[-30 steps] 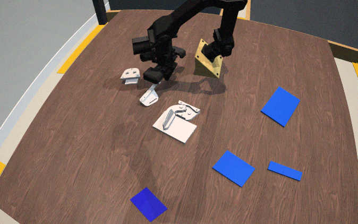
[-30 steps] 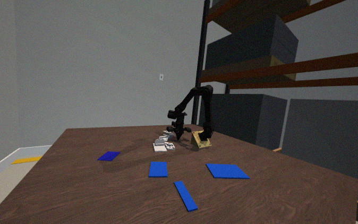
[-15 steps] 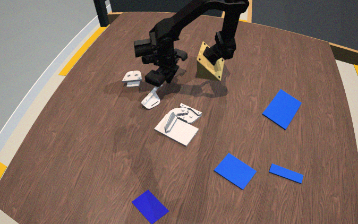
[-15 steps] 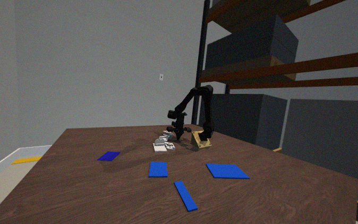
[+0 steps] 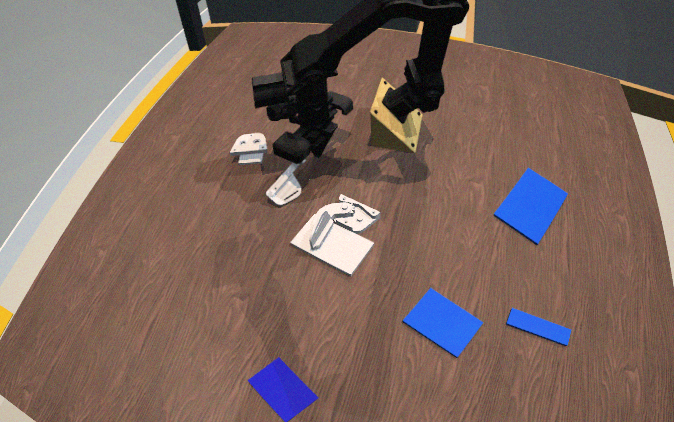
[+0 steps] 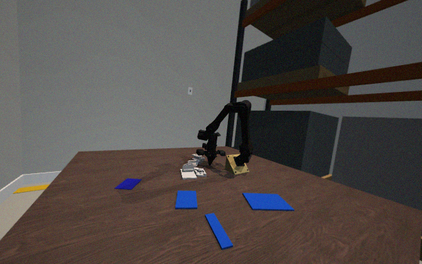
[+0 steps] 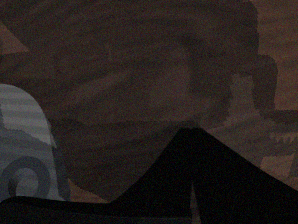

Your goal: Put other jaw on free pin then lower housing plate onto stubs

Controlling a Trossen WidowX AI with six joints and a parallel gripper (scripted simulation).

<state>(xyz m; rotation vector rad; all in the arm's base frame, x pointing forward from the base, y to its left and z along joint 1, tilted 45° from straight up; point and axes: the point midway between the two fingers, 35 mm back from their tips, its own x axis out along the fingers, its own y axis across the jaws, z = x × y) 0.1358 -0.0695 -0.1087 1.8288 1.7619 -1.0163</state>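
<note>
My gripper (image 5: 320, 154) (image 6: 210, 164) (image 7: 189, 137) is shut and empty, with its fingertips together, pointing down behind the white parts. The white base (image 5: 345, 252) (image 6: 188, 177) lies flat on the table; a jaw with a raised grey finger (image 5: 321, 231) (image 6: 188, 167) is on it. The other jaw (image 5: 284, 192) (image 6: 193, 162) lies loose on the table, left of the base and just in front of the gripper in the top view. The housing plate (image 5: 251, 142) (image 6: 198, 157) stands apart, farther left, raised on its lower part. The pin engagement is too small to tell.
A yellow angled bracket (image 5: 394, 125) (image 6: 233, 167) stands by the arm's base. Bright blue plates (image 5: 532, 205) (image 5: 442, 322) (image 6: 268, 201) (image 6: 186, 199), a blue strip (image 5: 539, 327) (image 6: 219, 231) and a dark blue plate (image 5: 283, 389) (image 6: 128, 184) lie flat on the table.
</note>
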